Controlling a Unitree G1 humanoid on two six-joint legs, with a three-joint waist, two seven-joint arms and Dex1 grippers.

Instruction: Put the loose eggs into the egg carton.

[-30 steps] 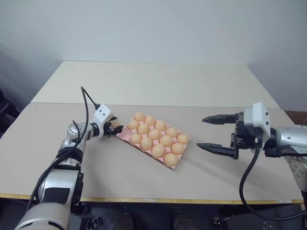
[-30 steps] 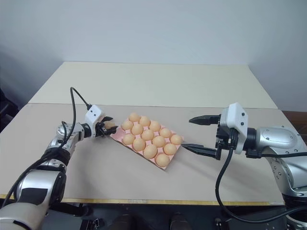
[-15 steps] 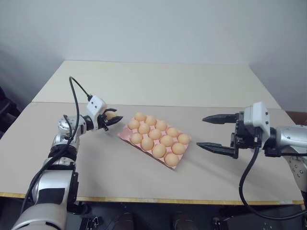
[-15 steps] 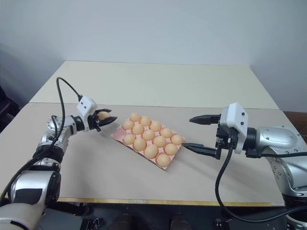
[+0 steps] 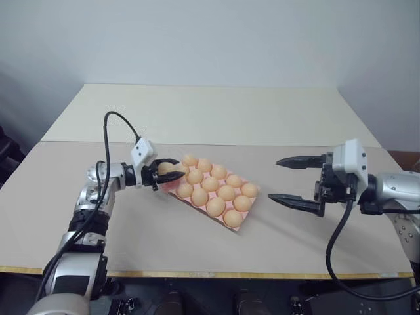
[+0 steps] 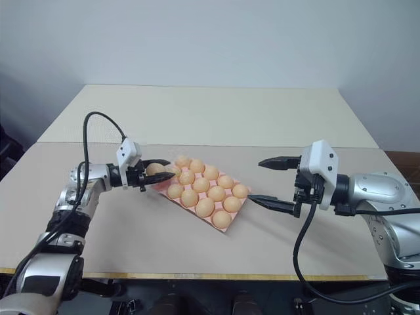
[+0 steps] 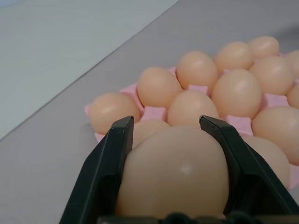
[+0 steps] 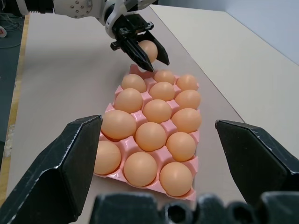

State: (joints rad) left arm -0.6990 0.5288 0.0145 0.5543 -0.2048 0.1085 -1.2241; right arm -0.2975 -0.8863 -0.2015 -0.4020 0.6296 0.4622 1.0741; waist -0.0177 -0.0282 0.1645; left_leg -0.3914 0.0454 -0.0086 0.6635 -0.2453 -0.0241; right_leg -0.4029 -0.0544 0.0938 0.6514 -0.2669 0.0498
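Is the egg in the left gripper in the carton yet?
Not yet. The left gripper holds the egg clamped above the egg carton's left corner.

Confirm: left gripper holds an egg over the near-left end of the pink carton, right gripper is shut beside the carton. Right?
Not quite. The right gripper is open, jaws spread wide and empty, as the right wrist view shows. The rest holds: the left gripper is shut on an egg at the egg carton's left end.
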